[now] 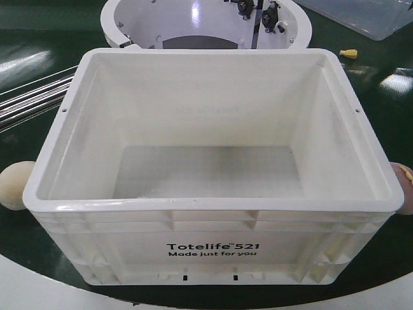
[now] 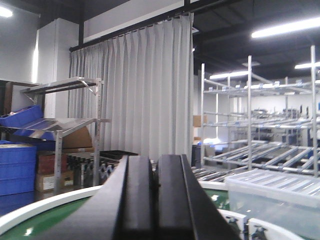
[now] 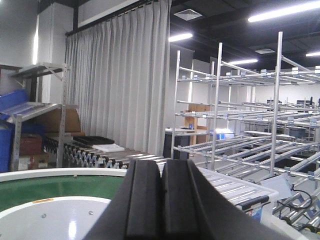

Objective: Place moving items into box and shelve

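The white box (image 1: 213, 213) with black print "Totelife 521" fills the front view and stands open and empty on the green belt. A pale yellow toy (image 1: 14, 184) peeks out at its left side. A pinkish-red toy with a yellow edge (image 1: 404, 187) peeks out at its right side, partly cut by the frame. Neither gripper shows in the front view. My left gripper (image 2: 154, 165) has its black jaws pressed together, holding nothing, and points out at the room. My right gripper (image 3: 161, 167) is likewise shut and empty.
A white ring-shaped hub (image 1: 206, 22) sits behind the box. Metal rails (image 1: 32, 97) lie at the left. A clear plastic bin (image 1: 368, 16) stands at the back right, with a small yellow piece (image 1: 348, 53) near it. Blue bins (image 2: 17, 167) and roller shelves (image 3: 240, 145) stand beyond the belt.
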Robot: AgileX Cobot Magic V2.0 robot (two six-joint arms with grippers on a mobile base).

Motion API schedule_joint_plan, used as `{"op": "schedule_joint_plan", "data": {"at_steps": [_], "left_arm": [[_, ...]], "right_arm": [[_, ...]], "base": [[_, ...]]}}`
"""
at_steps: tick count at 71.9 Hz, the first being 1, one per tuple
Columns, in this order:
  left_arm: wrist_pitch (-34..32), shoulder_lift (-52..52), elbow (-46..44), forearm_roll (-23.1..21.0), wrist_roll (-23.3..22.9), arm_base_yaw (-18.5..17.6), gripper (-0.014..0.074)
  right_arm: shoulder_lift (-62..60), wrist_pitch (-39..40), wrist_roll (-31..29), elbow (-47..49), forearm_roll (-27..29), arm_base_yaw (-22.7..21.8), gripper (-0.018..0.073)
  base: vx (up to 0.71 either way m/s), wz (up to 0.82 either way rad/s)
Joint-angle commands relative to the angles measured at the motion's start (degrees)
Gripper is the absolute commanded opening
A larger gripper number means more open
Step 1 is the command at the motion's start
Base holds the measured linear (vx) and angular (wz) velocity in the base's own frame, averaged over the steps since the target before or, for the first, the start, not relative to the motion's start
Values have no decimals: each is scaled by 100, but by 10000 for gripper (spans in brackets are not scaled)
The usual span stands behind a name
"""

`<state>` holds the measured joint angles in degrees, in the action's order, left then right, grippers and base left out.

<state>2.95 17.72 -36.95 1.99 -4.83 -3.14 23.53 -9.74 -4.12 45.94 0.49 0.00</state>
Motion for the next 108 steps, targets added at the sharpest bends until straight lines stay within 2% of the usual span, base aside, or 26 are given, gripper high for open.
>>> {"op": "schedule_joint_plan", "data": {"at_steps": [1, 13, 37, 48, 54, 59, 65, 68, 72, 78, 93, 101, 108], "left_arm": [[-499, 577, -447, 254, -10, 11, -6], [-817, 1341, -622, 387, -10, 11, -6], [-714, 2379, -622, 386, 3, 11, 1], [-700, 2737, -622, 378, 636, 173, 3], [-717, 2820, -622, 347, 585, 392, 3], [-677, 2820, -622, 323, 372, 647, 3], [-506, 2820, -622, 329, 151, 951, 3], [-351, 2820, -622, 329, 119, 1079, 3], [-177, 2820, -622, 340, 132, 1181, 3], [66, 2820, -622, 404, 150, 1327, 3], [247, 2847, -622, 316, 79, 1355, 15], [764, 3012, -622, 316, 54, 1355, 58], [1098, 3218, -622, 316, -108, 1355, 133]], "right_arm": [[564, 393, -227, 453, -49, -11, -4], [1465, 406, -511, 708, -49, -11, -4], [2518, 395, -551, 708, -49, -11, -4], [2849, 395, -899, 708, -402, -11, -4], [2884, 395, -690, 708, -402, -38, -4], [2884, 385, -92, 708, -339, -282, -4], [2884, 293, 608, 708, -368, -964, -4], [2895, 189, 625, 708, -467, -1413, -4], [2897, -52, 640, 694, -519, -1783, -4], [2902, -400, 626, 694, -528, -2093, -4], [3182, -915, 559, 694, -486, -1864, 10], [3477, -1349, 164, 694, -486, -1644, 71], [3716, -1457, -101, 694, -473, -1479, 158]], "base": [[0, 0], [0, 0], [0, 0], [0, 0], [0, 0], [0, 0], [0, 0], [0, 0], [0, 0], [0, 0], [0, 0], [0, 0], [0, 0]]}}
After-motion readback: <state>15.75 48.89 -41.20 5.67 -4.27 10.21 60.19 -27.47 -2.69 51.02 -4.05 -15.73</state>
